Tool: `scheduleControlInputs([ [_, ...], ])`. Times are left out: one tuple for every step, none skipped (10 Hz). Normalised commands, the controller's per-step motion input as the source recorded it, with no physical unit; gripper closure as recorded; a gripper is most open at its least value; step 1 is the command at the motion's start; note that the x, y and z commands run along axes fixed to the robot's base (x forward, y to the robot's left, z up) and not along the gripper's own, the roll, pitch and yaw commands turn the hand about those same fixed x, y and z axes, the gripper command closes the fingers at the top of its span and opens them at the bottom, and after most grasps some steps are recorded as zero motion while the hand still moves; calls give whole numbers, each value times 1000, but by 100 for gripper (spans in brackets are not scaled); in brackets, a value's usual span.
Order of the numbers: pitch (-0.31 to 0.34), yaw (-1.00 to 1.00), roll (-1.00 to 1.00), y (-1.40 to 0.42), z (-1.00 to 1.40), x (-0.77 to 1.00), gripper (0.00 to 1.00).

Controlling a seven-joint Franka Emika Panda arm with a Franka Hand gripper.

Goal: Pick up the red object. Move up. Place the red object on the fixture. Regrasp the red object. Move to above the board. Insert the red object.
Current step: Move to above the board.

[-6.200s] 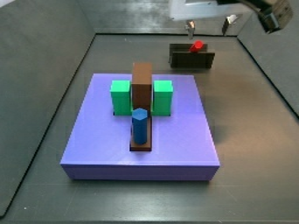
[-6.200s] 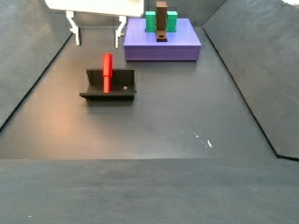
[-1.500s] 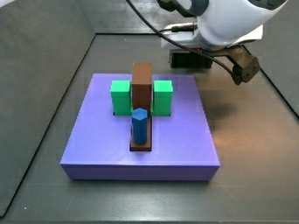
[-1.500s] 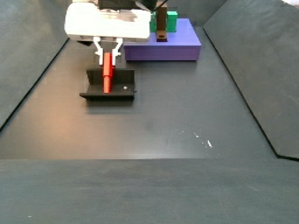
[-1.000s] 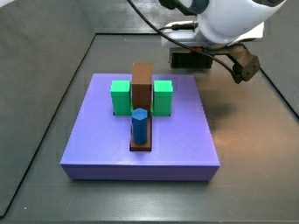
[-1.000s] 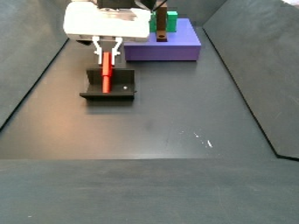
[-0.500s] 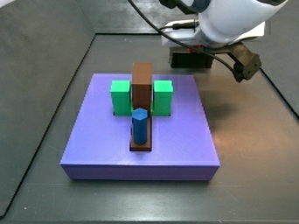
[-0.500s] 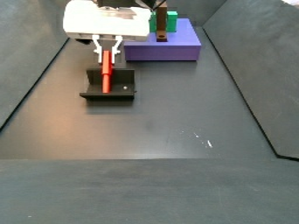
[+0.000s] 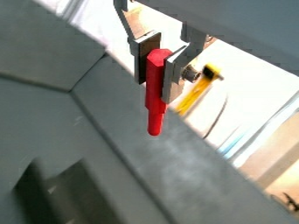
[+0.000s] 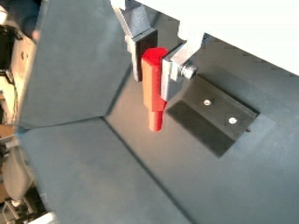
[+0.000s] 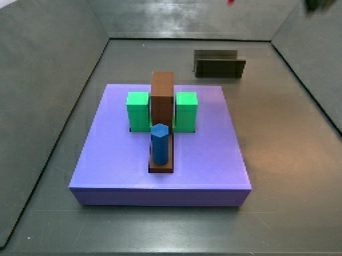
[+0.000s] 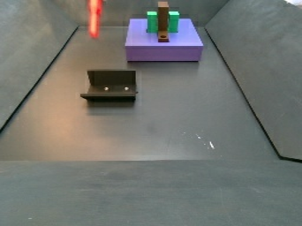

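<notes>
Since half a second ago the arm has lifted out of both side views, taking the red object (image 12: 94, 17) off the fixture (image 12: 109, 86), which now sits empty. Red object hangs high above the floor, blurred, at the top left in a side view, up and slightly left of the fixture; in a side view only a red sliver (image 11: 229, 2) shows at the top edge. Gripper (image 9: 159, 58) is seen only in both wrist views: silver fingers (image 9: 142, 45) clenched on the upper end of the red object (image 9: 155, 91), peg hanging down vertical below the pads. Same grasp in a wrist view, gripper (image 10: 156, 50) clamping red object (image 10: 153, 89), with the fixture (image 10: 219, 116) on the dark floor below and to one side, not touching the peg. Board (image 11: 160, 150) sits mid-floor, well apart from the fixture (image 11: 219, 64), which is behind it, toward the right, in a side view. On the board: two green blocks (image 11: 139, 109) flanking a brown bar (image 11: 162, 97), blue peg (image 11: 159, 143) upright at the bar's near end. Board (image 12: 164, 42) is at the far end in a side view.
</notes>
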Motion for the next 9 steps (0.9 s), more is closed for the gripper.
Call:
scheduleControlInputs([
  [72,-24,-18,-50,1400,-20,100],
  [82,-16,-17,-18,761,5,100],
  [94,8,12,-9,262,39,100],
  [117,-127,-1000,-1400,301,-1026,100],
  [107,-121,-1000,-1400,303,-1052,100],
  [96,-114,-1000,-1400,319,-1105,100],
  [101,-102,-1000,-1400,282,-1153,100],
  [111,-102,-1000,-1400,289,-1134,100],
  [109,-85,-1000,-881,200,-762,100],
])
